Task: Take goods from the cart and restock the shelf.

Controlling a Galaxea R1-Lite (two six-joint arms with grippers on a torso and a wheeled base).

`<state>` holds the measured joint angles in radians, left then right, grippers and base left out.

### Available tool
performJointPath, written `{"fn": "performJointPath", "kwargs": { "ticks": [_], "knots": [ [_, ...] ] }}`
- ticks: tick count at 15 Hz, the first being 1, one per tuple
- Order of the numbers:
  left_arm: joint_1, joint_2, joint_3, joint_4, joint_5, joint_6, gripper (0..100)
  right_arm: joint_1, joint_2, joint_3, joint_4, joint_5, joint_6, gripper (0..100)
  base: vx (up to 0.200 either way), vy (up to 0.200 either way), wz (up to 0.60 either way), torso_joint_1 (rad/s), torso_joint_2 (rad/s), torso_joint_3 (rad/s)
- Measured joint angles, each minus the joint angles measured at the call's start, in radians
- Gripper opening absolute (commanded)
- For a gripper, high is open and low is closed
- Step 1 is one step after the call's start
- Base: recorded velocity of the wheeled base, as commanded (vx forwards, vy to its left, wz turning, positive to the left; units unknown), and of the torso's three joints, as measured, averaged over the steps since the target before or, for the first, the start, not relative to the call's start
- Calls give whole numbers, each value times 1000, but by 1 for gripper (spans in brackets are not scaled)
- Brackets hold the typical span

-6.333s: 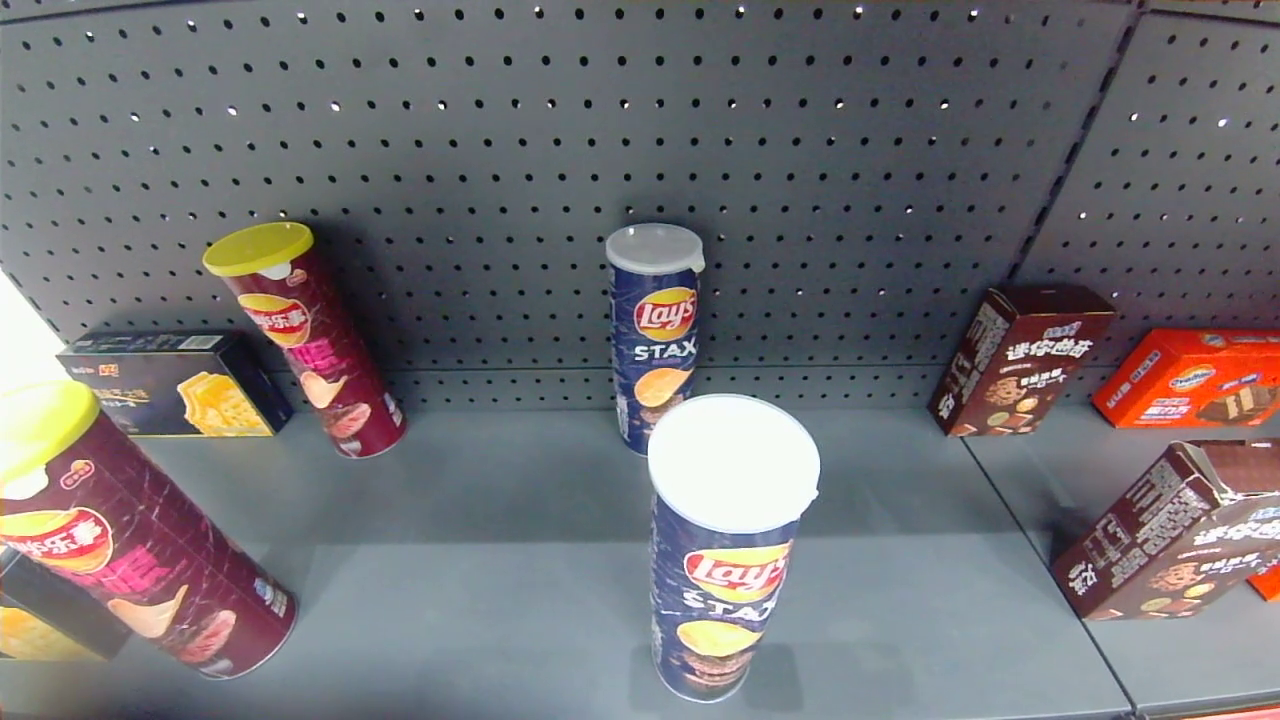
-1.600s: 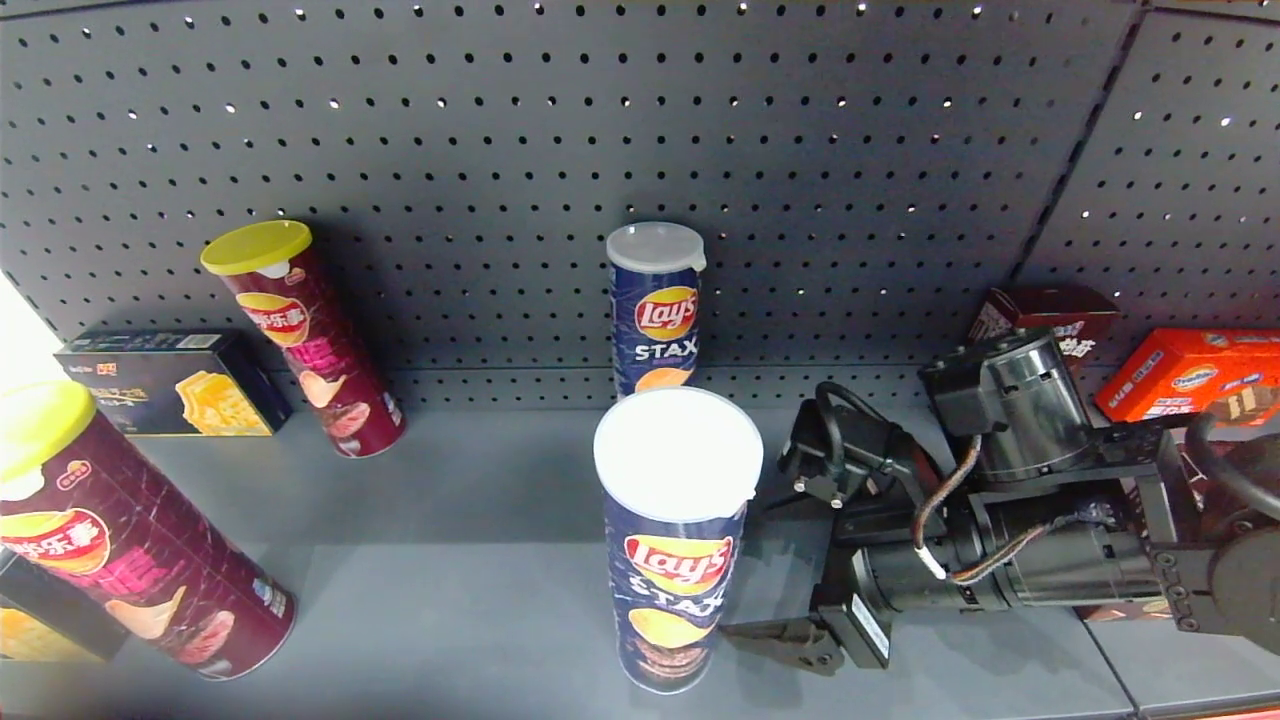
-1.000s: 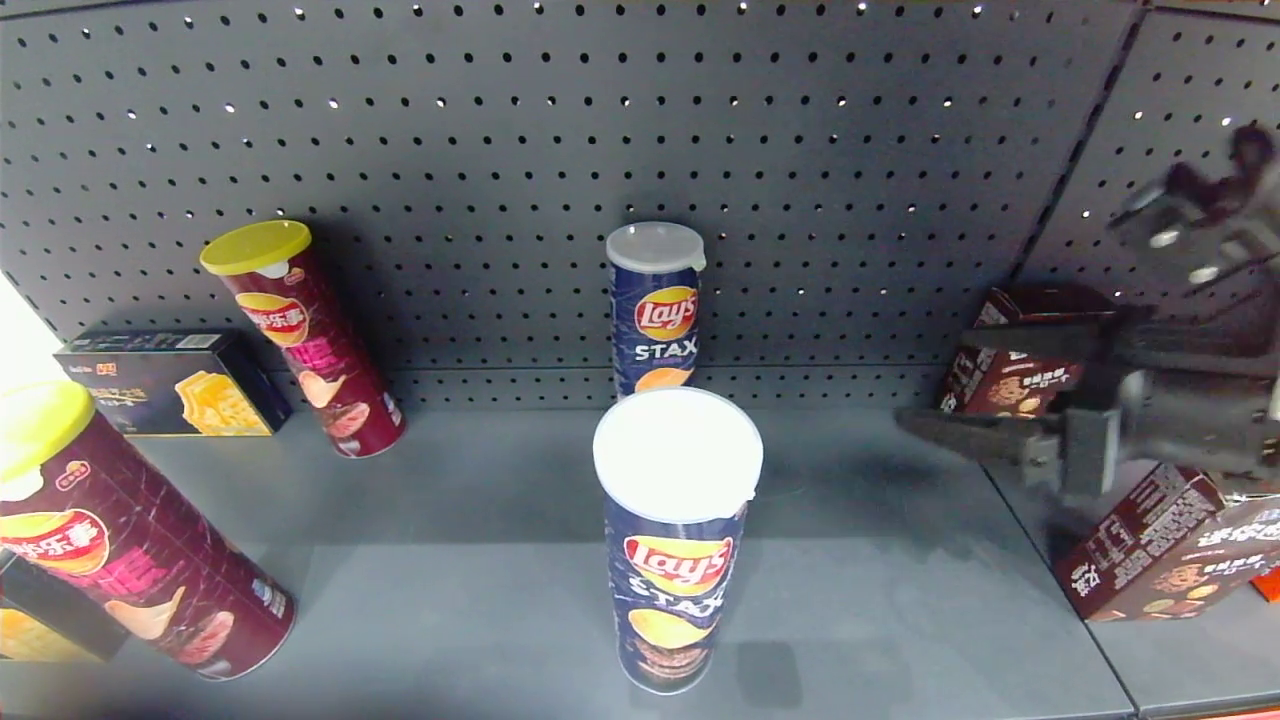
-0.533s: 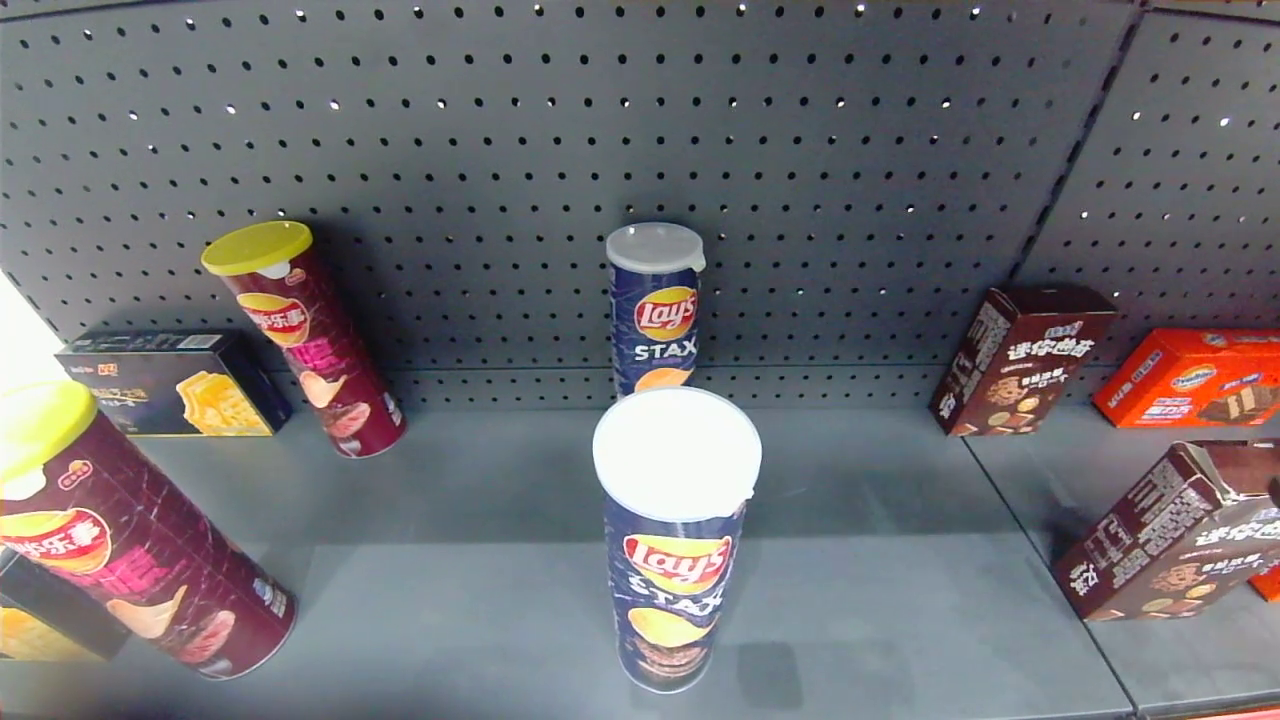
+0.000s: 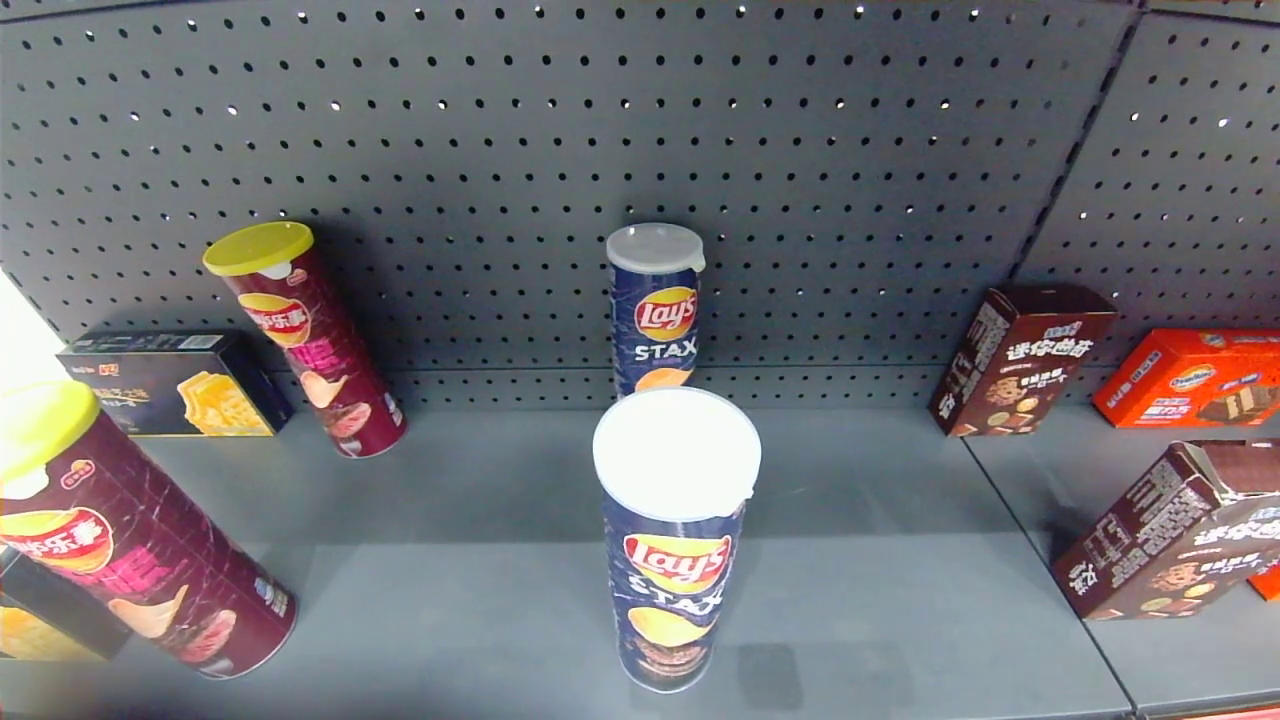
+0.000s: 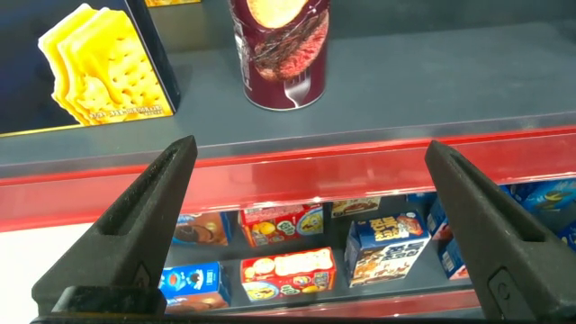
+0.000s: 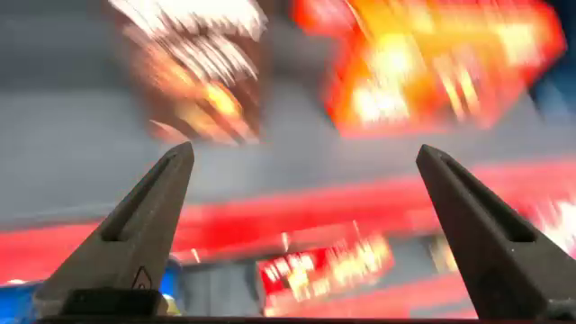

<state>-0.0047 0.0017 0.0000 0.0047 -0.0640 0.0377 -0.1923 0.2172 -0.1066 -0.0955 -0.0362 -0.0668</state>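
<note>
Presently, a navy-blue cylindrical crisp can with white lid (image 5: pixel 672 560) stands upright at the front middle of the dark grey metal shelf (image 5: pixel 470 600); a matching can (image 5: pixel 654 320) stands at the shelf's back. Left gripper (image 6: pixel 308 148) and right gripper (image 7: pixel 304 151) both gape wide, empty.

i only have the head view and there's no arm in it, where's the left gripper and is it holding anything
Observer: The left gripper is open and empty, its fingers spread wide. It faces the red shelf edge, with a maroon can standing on the shelf just beyond.
Operator: ok and the right one
Observer: The right gripper is open and empty too. It also faces the red edge, with an orange box on the shelf past it.
</note>
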Motion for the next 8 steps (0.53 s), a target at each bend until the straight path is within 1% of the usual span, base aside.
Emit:
{"fn": "performJointPath", "kwargs": {
  "ticks": [1,2,4,8],
  "knots": [
    [0,0,0,0,0,-1,100,-7,-42,53,21,-49,45,100,0,0,0,0,0,0],
    [0,0,0,0,0,0,100,-9,-69,81,76,-40,68,100,0,0,0,0,0,0],
    [0,0,0,-1,1,-1,100,-13,-102,100,94,26,71,100,0,0,0,0,0,0],
    [1,0,0,-1,4,-4,100,-14,-124,105,94,30,70,100,0,0,0,0,0,0]
  ]
}}
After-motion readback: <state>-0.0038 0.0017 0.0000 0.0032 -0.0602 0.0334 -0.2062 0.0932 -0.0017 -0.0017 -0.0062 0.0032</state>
